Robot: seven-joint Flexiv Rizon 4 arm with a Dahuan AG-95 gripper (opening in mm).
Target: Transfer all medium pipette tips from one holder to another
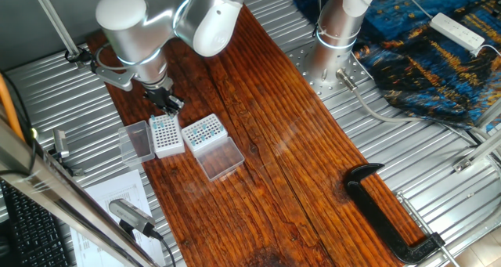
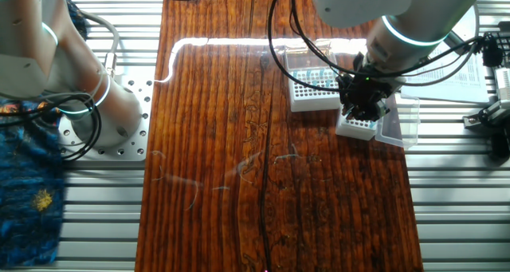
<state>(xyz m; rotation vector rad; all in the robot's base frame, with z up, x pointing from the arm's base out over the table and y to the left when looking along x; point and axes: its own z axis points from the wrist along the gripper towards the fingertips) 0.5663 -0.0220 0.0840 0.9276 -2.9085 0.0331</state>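
Note:
The white-sided holder (image 1: 166,134) (image 2: 356,128) stands on the wooden board, with its smoky lid (image 1: 137,142) (image 2: 402,120) lying open beside it. Right next to it is the clear-sided holder (image 1: 205,131) (image 2: 315,86), whose flat clear lid (image 1: 220,159) is folded open. Medium pipette tips (image 1: 202,130) (image 2: 319,79) show as teal dots in the clear-sided holder's grid. My gripper (image 1: 169,103) (image 2: 361,112) hangs just above the far end of the white-sided holder, pointing down. Its dark fingers look close together. The gap and anything in it are too small to make out.
A black clamp (image 1: 387,212) lies on the board's near right part. The arm's base (image 1: 337,32) (image 2: 96,112) is mounted on the metal table beside a blue patterned cloth (image 1: 438,55). Papers and a grey handheld tool (image 1: 129,214) lie left of the holders.

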